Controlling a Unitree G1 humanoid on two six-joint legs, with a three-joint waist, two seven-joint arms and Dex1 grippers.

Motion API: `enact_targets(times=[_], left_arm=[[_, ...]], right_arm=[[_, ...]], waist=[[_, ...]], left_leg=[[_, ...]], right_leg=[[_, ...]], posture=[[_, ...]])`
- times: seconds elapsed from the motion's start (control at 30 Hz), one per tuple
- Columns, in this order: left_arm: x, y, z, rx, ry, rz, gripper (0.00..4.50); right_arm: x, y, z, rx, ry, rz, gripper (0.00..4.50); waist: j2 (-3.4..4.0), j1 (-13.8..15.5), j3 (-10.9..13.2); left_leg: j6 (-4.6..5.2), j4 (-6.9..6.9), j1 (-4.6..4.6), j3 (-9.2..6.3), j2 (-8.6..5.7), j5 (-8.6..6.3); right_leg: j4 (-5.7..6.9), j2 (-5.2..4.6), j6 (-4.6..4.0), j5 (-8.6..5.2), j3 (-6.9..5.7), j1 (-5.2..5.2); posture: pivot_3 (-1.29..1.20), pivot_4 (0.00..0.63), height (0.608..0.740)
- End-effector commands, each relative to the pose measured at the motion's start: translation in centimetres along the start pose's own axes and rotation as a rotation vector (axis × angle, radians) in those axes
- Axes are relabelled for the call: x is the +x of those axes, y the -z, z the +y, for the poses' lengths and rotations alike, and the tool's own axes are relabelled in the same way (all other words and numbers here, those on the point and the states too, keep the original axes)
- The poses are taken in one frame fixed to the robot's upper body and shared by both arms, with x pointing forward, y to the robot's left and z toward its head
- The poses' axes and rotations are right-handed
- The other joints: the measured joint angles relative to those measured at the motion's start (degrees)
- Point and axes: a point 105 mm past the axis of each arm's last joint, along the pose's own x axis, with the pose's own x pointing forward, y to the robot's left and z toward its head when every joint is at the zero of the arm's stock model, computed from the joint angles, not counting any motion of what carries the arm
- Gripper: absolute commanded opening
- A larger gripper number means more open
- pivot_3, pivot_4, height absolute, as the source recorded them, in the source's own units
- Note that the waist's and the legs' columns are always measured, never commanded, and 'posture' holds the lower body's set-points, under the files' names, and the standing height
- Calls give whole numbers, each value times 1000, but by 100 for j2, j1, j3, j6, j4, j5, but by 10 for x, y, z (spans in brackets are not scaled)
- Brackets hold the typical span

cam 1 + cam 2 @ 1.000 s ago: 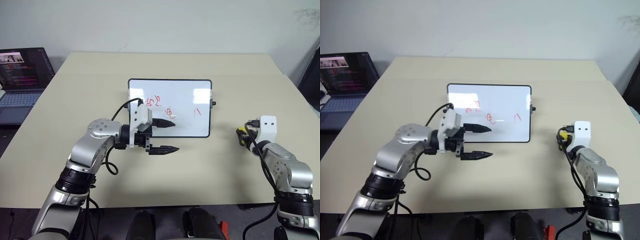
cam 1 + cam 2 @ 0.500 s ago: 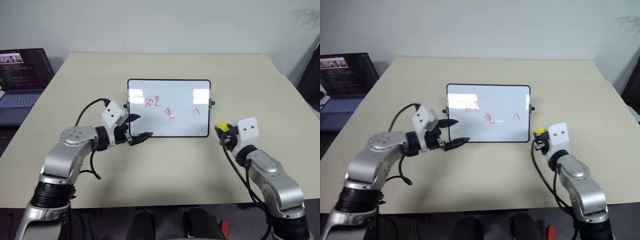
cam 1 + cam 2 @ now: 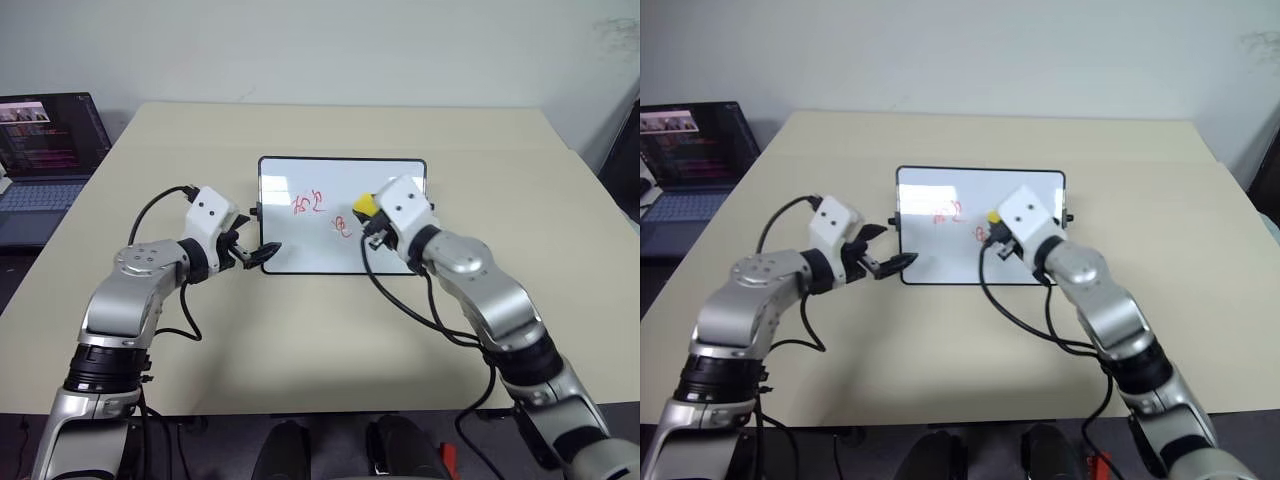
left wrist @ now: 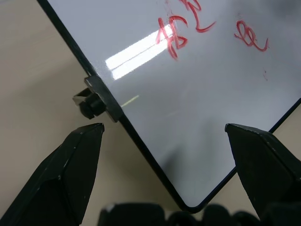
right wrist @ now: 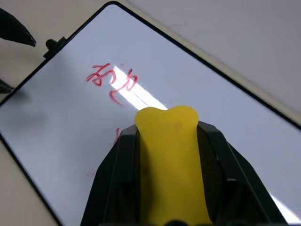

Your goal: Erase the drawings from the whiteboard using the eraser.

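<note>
The whiteboard (image 3: 300, 250) stands upright in the middle of the table. Two red drawings show on it, one scribble (image 3: 307, 204) at its left and a smaller one (image 3: 342, 229) near the centre. My right gripper (image 3: 370, 216) hovers in front of the board's right half, shut on the yellow eraser (image 3: 365, 205). In the right wrist view the eraser (image 5: 171, 160) is squeezed between both black fingers, in front of the scribbles (image 5: 110, 80). My left gripper (image 3: 258, 245) is open, its fingers astride the board's lower left corner, beside a small black knob (image 4: 91, 106).
An open laptop (image 3: 45, 150) sits off the table's far left. The beige table (image 3: 330, 330) has bare room on all sides of the board. Black cables hang from both wrists.
My right arm swung left and up from the table's right side, carrying the eraser in front of the board. My left gripper moved left from in front of the board to its lower left corner.
</note>
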Motion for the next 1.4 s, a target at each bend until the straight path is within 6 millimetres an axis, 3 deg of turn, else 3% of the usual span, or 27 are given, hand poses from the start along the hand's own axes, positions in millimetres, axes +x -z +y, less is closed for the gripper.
enact_targets(times=[0.03,0.33,0.63,0.9,1.13,1.27,1.4], left_arm=[[-1,-4,5,-7,-35,-4,4500],[-3,3,14,-48,-96,-16,4500],[-9,8,9,-40,-68,-7,4500],[-5,-1,5,-8,-46,-27,4500],[-3,-2,3,4,-33,-27,4500],[-2,-3,2,5,-27,-29,4500],[0,-3,-1,7,-10,-28,4500]], right_arm=[[22,-26,7,-104,-38,-76,1266],[55,-49,32,-219,-138,-125,1266],[76,-49,32,-257,-105,-124,1266],[92,-28,31,-301,-93,-57,1266],[86,10,49,-364,-239,76,1266],[86,8,44,-393,-211,68,1266],[92,-19,19,-394,-58,-17,1266]], waist=[[0,-19,0],[0,-11,0],[0,-15,0],[0,-17,0],[-1,-18,-1],[-1,-18,-1],[-1,-15,0]], left_leg=[[0,0,1,0,1,0],[0,-1,-3,0,-2,0],[-1,-1,-2,-2,-6,0],[-1,-2,-3,0,-8,0],[-1,-1,2,0,-8,0],[-2,2,6,-1,-9,1],[-3,5,9,-2,-12,1]], right_leg=[[2,-1,0,0,0,0],[5,-34,-3,1,-3,-6],[8,-45,-3,2,-8,-6],[9,-48,-4,2,-8,-6],[14,-50,-4,2,-8,-5],[24,-50,-4,3,-8,-1],[39,-52,-4,3,-9,-2]], posture=[[0,150,740],[0,150,740],[0,150,740],[0,150,740],[0,150,740],[0,150,740],[0,150,740]])
